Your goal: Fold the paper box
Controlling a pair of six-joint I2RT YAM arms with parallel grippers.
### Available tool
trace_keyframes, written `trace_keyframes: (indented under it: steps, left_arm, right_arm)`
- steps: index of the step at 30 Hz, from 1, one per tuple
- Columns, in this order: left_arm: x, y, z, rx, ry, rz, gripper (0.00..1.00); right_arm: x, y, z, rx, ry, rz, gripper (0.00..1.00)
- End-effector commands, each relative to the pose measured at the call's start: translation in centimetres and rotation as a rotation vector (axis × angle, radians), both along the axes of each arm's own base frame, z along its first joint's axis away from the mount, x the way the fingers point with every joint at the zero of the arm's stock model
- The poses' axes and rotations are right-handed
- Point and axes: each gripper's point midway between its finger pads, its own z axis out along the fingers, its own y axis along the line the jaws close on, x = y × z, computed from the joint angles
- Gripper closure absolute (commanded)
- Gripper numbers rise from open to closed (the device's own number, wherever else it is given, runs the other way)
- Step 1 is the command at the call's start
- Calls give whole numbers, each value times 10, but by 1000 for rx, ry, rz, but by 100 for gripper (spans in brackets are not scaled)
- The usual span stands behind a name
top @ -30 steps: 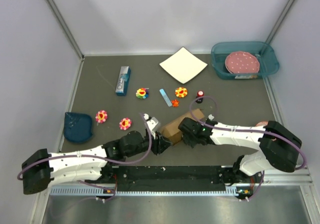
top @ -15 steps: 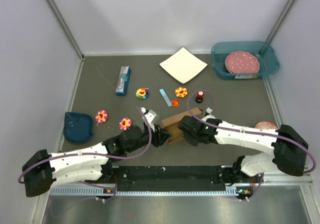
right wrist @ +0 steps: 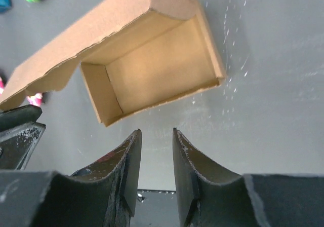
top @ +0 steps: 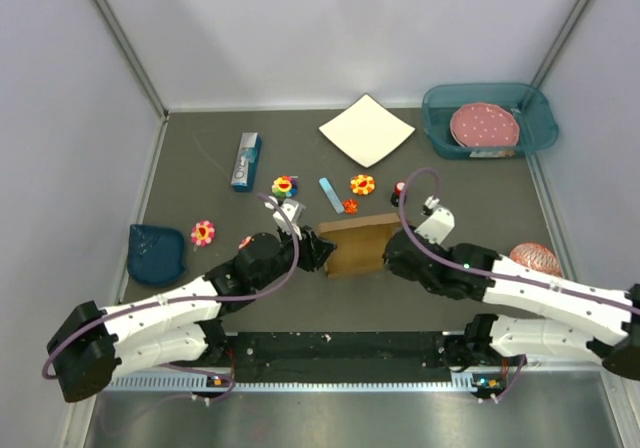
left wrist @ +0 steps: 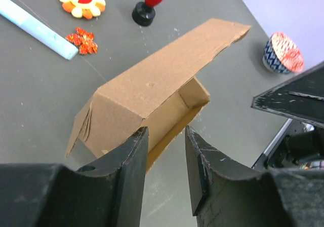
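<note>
The paper box [top: 358, 245] is a brown cardboard tray with its lid standing half open, resting on the table at the middle. My left gripper [top: 318, 253] is at its left end, open and empty. In the left wrist view the box [left wrist: 152, 92] lies just beyond my gripper [left wrist: 166, 133], and the box's edge and table show between the jaws. My right gripper [top: 393, 251] is at the box's right end. In the right wrist view my gripper [right wrist: 157, 131] is open and empty, a short way from the open side of the box [right wrist: 152, 70].
A white square sheet [top: 366, 130] and a teal bin [top: 540, 128] with a pink plate are at the back. A blue carton [top: 246, 161], flower toys, a light blue strip [top: 331, 195] and a red stamp [top: 400, 188] lie behind the box. A blue pouch [top: 156, 253] is left, a patterned bowl [top: 536, 259] right.
The box has moved away from the near edge and turned from slanted to square with the table. Both grippers moved with it and now flank its two ends.
</note>
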Motion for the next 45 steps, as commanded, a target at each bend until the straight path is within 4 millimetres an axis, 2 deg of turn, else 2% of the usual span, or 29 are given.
trace_keyframes:
  steps: [1, 6, 14, 17, 18, 19, 20, 21, 22, 24, 25, 26, 27, 29, 30, 33, 39, 40, 42, 43, 45]
  left_arm:
    - [17, -4, 48, -130, -37, 45, 58]
    - [37, 1, 49, -126, -3, 104, 56]
    - [58, 14, 25, -32, 62, 201, 53]
    - [61, 22, 21, -14, 64, 232, 53]
    - [61, 25, 20, -7, 59, 239, 53]
    - [61, 28, 18, -2, 56, 244, 53]
    - [60, 31, 21, -8, 47, 251, 53]
    - [60, 35, 20, 3, 44, 264, 53]
    - [60, 38, 21, 7, 40, 272, 52]
    - [61, 43, 21, 20, 33, 281, 52]
    - [61, 44, 21, 23, 33, 281, 52]
    - [61, 45, 21, 27, 29, 279, 51]
    - [61, 45, 20, 33, 31, 279, 51]
    - [63, 45, 21, 35, 31, 280, 50]
    - [63, 45, 20, 38, 32, 278, 50]
    - [66, 44, 23, 48, 25, 273, 50]
    - [70, 39, 29, 45, 21, 260, 50]
    - [71, 38, 27, 49, 26, 257, 50]
    - [72, 34, 32, 37, 22, 249, 49]
    - [73, 33, 31, 37, 26, 246, 49]
    - [74, 30, 32, 32, 27, 239, 49]
  right_arm:
    - [13, -38, 19, -107, -180, -7, 69]
    - [20, -65, 33, -121, -283, -67, 68]
    - [44, -105, 54, -159, -337, -210, 60]
    - [65, -120, 60, -195, -340, -269, 58]
    - [73, -112, 63, -148, -340, -256, 57]
    - [85, -126, 54, -173, -310, -310, 57]
    - [92, -127, 51, -170, -302, -305, 57]
    - [103, -116, 51, -107, -306, -278, 56]
    - [114, -123, 49, -96, -304, -299, 55]
    - [130, -115, 40, -108, -296, -250, 50]
    - [144, -114, 49, -97, -341, -246, 48]
    - [154, -108, 39, -115, -321, -223, 43]
    - [164, -98, 48, -92, -338, -187, 40]
    - [179, -92, 47, -124, -324, -164, 37]
    - [192, -83, 47, -131, -311, -137, 37]
    - [211, -73, 41, -166, -291, -103, 35]
    - [236, -65, 27, -204, -267, -67, 35]
    - [240, -64, 17, -227, -246, -56, 35]
    - [244, -65, 12, -249, -236, -53, 35]
    - [247, -65, 3, -269, -218, -44, 35]
    - [249, -65, -1, -282, -211, -42, 35]
